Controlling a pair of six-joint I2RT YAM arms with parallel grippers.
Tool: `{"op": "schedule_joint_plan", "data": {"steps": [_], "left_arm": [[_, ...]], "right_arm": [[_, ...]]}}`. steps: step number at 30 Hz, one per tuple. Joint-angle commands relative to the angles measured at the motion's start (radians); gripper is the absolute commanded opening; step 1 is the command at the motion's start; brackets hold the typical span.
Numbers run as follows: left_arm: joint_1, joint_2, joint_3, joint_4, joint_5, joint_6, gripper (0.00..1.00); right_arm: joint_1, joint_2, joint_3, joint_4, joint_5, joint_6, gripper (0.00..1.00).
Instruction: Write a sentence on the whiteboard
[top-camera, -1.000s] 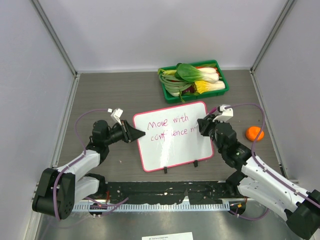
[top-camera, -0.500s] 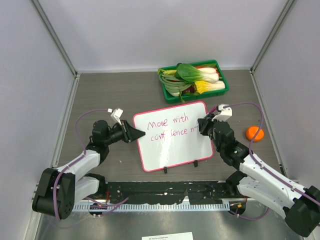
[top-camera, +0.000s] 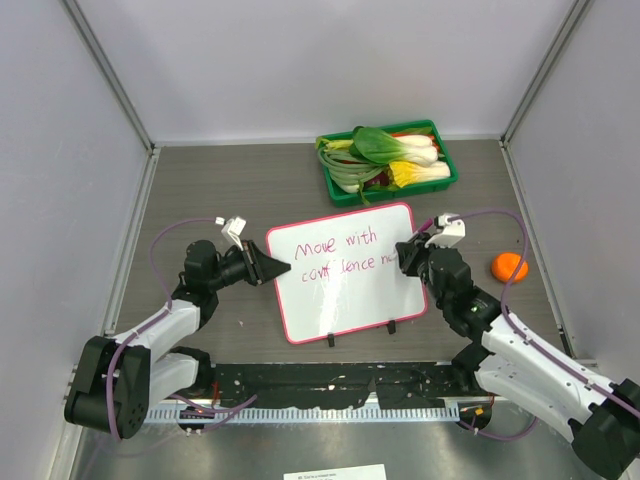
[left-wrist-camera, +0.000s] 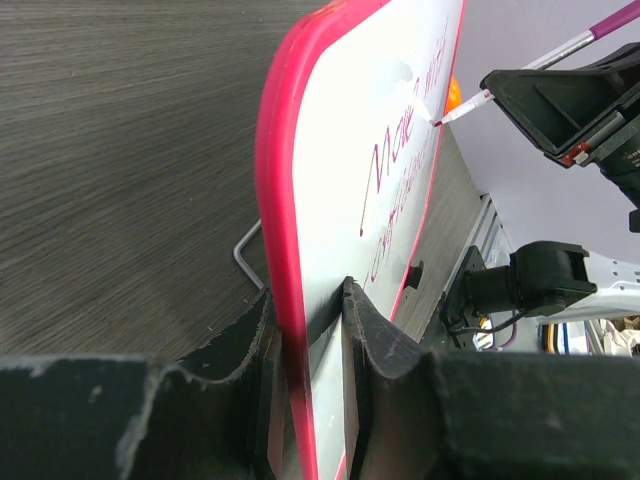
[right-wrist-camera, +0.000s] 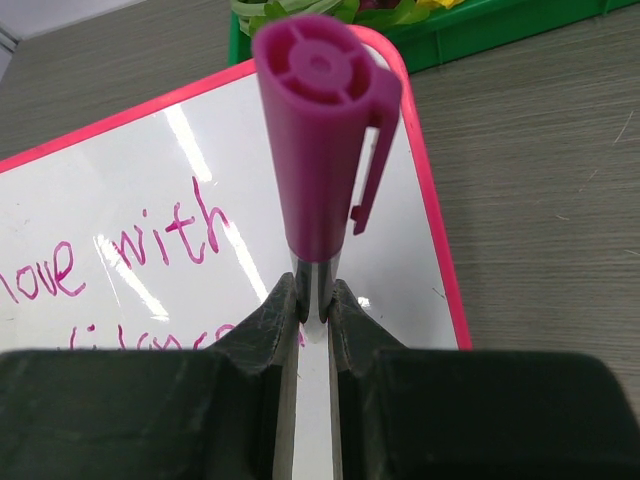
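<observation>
Whiteboard (top-camera: 340, 290) at the centre of the surface (top-camera: 230, 190), nearer the arms than the green tray (top-camera: 445, 170). The left tool (top-camera: 275, 268) clamps the board's pink left edge, exactly as one second before. The right tool (top-camera: 405, 255) is closed on a purple marker (right-wrist-camera: 320, 150), whose tip meets the end of the second written line. Since the earlier frame this tool has shifted slightly rightward and the line's last strokes have changed; they are too small to read. The board's position is unchanged.
</observation>
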Motion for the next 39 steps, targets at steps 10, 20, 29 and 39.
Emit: {"op": "schedule_joint_plan", "data": {"steps": [10, 20, 29, 39], "left_arm": [[-0.003, 0.007, -0.017, -0.040, -0.100, 0.108, 0.00], [-0.003, 0.004, -0.017, -0.043, -0.099, 0.110, 0.00], [-0.002, 0.002, -0.019, -0.043, -0.099, 0.108, 0.00], [-0.002, 0.004, -0.019, -0.043, -0.100, 0.108, 0.00]], "right_arm": [[-0.003, 0.009, 0.033, -0.031, 0.093, -0.011, 0.01], [-0.006, 0.051, 0.070, 0.026, 0.093, -0.025, 0.01], [-0.006, 0.069, 0.082, 0.052, 0.058, -0.017, 0.01], [-0.010, 0.061, 0.079, 0.067, -0.005, -0.006, 0.01]]}}
